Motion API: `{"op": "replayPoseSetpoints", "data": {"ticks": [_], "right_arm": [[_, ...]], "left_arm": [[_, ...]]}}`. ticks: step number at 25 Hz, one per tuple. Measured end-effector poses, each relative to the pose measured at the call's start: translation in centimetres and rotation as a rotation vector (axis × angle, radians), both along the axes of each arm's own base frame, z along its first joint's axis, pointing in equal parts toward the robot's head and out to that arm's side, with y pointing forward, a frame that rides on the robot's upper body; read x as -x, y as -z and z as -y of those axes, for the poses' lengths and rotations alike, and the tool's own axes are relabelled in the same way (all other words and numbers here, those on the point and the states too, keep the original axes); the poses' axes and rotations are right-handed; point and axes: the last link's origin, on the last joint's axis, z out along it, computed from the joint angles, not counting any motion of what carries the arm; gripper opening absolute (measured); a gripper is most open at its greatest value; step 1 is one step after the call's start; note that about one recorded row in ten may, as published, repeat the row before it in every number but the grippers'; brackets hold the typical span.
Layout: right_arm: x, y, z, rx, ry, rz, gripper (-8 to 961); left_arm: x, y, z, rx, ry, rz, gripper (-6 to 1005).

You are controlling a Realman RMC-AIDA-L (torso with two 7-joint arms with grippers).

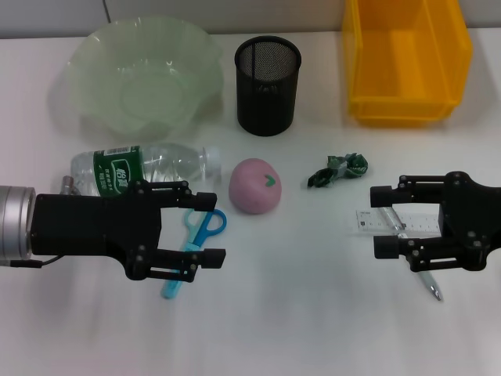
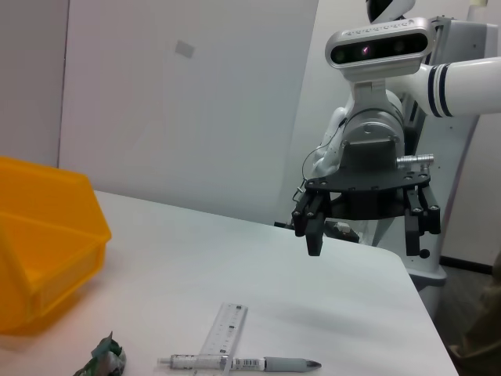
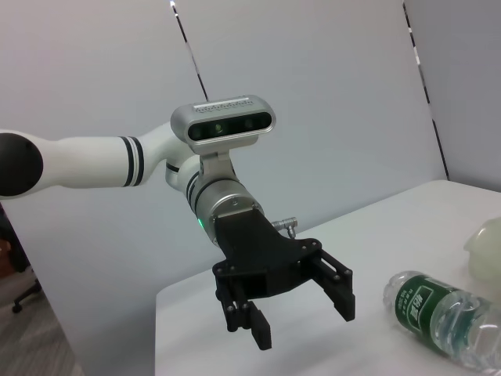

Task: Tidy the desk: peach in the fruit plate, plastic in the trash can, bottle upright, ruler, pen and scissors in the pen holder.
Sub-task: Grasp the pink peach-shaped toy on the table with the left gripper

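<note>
1. White, smooth desk (image 1: 313, 313). It carries everything in view; its far edge meets the wall. Also seen in the left wrist view (image 2: 235, 266) and the right wrist view (image 3: 376, 258).
2. Plain pale grey wall (image 2: 180, 102) behind the desk, with a small light rectangular patch high up. In the right wrist view the wall (image 3: 313, 70) shows thin dark vertical seams.
3. Dark chair base with castor (image 3: 23, 294), low at the frame edge beyond the desk, only partly visible.

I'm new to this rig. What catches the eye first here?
Two black end effectors, left and right, hover open over a white desk. Between them sits a round pink peach, with a bright yellow plastic bin at the far right and a black mesh pen holder behind the peach.
</note>
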Motion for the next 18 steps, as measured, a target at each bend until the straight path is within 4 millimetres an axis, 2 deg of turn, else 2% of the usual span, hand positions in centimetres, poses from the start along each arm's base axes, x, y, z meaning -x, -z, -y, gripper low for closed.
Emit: {"op": "replayPoseSetpoints", "data": {"ticks": [12,18], "right_arm": [[-0.4,0.3,0.4,-0.007,-0.010,-0.011,741],[-2.4,2.2,2.0,-0.049,0.017,-0.052,741]], "left_arm": [[-0.4,0.0,-0.3,-0.006,0.006,0.011,771],[-2.0,0.8,-2.6,-0.054,-0.006,0.048,764]]}}
